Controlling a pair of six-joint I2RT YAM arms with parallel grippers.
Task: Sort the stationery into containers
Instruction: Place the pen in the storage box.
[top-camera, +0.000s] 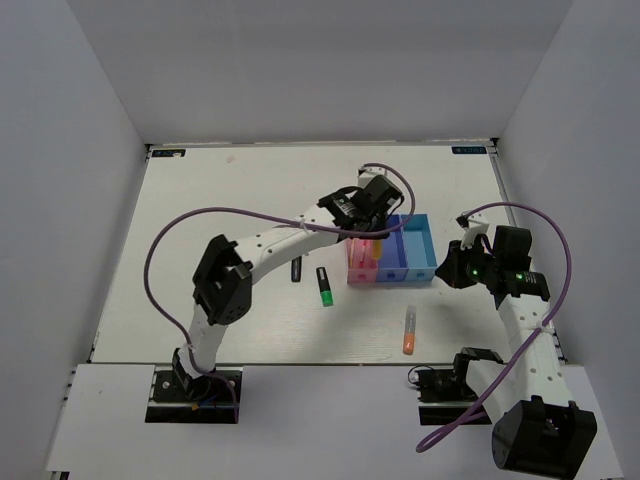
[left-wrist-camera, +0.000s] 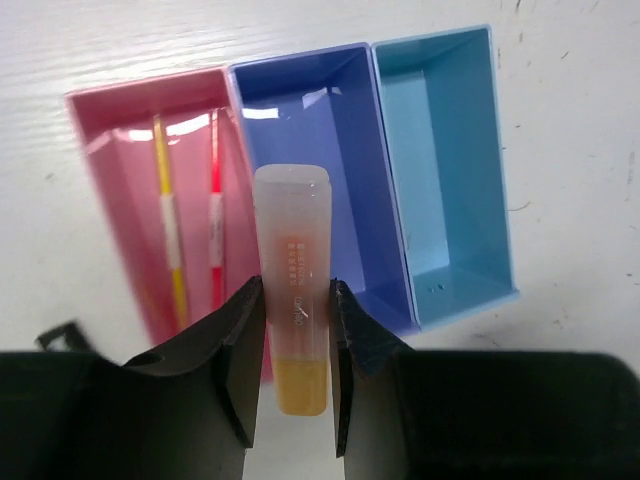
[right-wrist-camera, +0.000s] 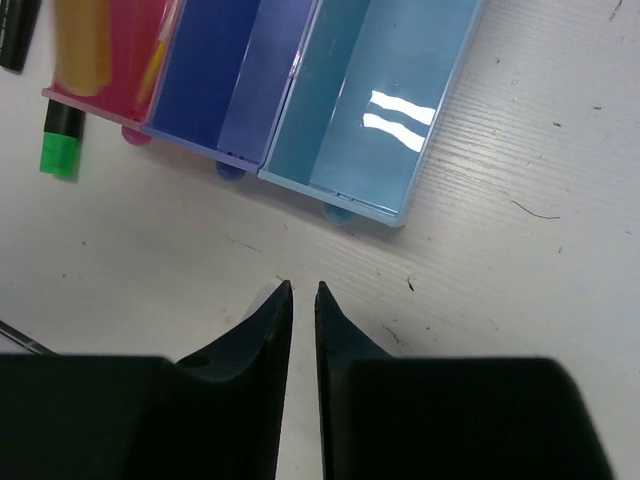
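My left gripper (left-wrist-camera: 297, 290) is shut on a clear marker (left-wrist-camera: 292, 250) with a yellow end and holds it above the seam between the pink bin (left-wrist-camera: 105, 160) and the dark blue bin (left-wrist-camera: 305, 130). The light blue bin (left-wrist-camera: 440, 150) is empty. A thin yellow pen (left-wrist-camera: 170, 225) and a thin pink pen (left-wrist-camera: 214, 220) lie in the pink bin. My right gripper (right-wrist-camera: 302, 290) is shut and empty over bare table, just right of the light blue bin (top-camera: 420, 250). On the table lie an all-black marker, one with a green cap (top-camera: 324, 286) and a grey-orange one (top-camera: 409, 330).
The bins stand in a row right of the table's middle. The left arm (top-camera: 270, 245) stretches across the middle of the table. White walls close in the table at the back and both sides. Purple cables loop over both arms.
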